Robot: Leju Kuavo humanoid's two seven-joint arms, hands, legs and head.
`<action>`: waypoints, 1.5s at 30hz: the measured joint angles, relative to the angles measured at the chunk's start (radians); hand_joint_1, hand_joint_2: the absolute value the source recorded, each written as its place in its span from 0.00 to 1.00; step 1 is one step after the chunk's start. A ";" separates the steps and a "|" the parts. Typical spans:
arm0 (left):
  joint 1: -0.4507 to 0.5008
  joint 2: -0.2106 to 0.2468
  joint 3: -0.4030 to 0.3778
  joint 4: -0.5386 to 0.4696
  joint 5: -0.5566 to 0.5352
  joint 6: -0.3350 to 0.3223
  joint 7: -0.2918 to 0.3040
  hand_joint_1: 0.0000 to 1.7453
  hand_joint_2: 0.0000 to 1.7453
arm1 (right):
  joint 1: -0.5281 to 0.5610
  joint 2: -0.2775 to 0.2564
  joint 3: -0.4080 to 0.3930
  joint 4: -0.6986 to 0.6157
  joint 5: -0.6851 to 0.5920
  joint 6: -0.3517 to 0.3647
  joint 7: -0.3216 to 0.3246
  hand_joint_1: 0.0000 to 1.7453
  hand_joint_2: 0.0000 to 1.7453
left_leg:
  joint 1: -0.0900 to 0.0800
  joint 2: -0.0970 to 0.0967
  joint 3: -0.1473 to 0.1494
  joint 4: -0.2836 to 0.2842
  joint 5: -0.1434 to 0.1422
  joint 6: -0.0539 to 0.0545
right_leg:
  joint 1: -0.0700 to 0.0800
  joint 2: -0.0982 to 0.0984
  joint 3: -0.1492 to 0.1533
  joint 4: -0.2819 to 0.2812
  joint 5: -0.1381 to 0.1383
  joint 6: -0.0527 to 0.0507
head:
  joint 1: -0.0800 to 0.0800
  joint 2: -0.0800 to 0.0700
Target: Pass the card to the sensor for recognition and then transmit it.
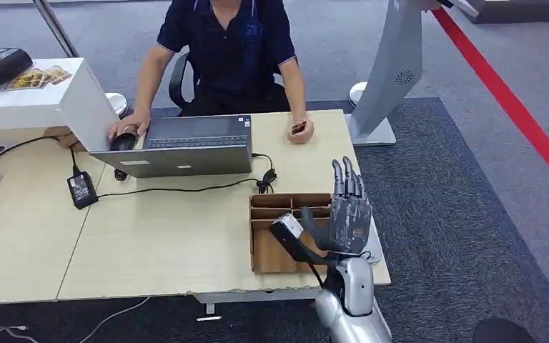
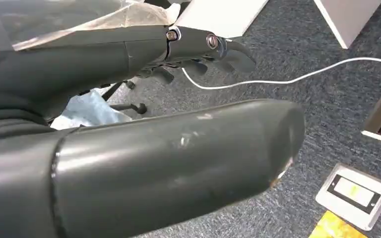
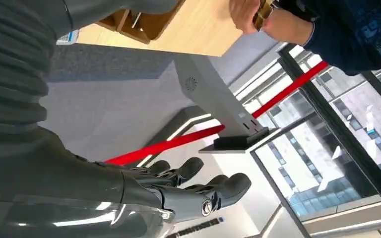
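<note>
Both hands are staying... no: both are showing empty, fingers apart. Right hand [image 1: 347,207] is hovering over box [image 1: 264,259], lower centre-right; left hand [image 2: 129,163] is hanging by the floor. Card [image 1: 298,128], prob. the small dark thing, is sitting in person's hand [image 1: 304,134], upper centre. Judging it thin, light, stiff, slick; pinch by free edge.

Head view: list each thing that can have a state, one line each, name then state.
Grey laptop: lid open, cable plugged in, a person's hand beside it.
Brown cardboard divider box: upright on the light wooden table, slots open.
Robot's right hand: raised over the box, fingers straight and apart, holding nothing.
Robot's left hand: hanging over grey carpet, holding nothing.
Black power adapter: lying flat, cabled.
</note>
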 joint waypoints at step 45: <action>0.000 0.004 0.000 0.000 0.001 0.003 0.000 0.00 0.00 | -0.034 -0.109 0.154 0.015 -0.002 0.000 0.165 0.00 1.00 | 0.000 0.000 0.000 0.000 0.000 0.000 | 0.000 0.000 0.000 0.000 0.000 0.000 | 0.000 0.000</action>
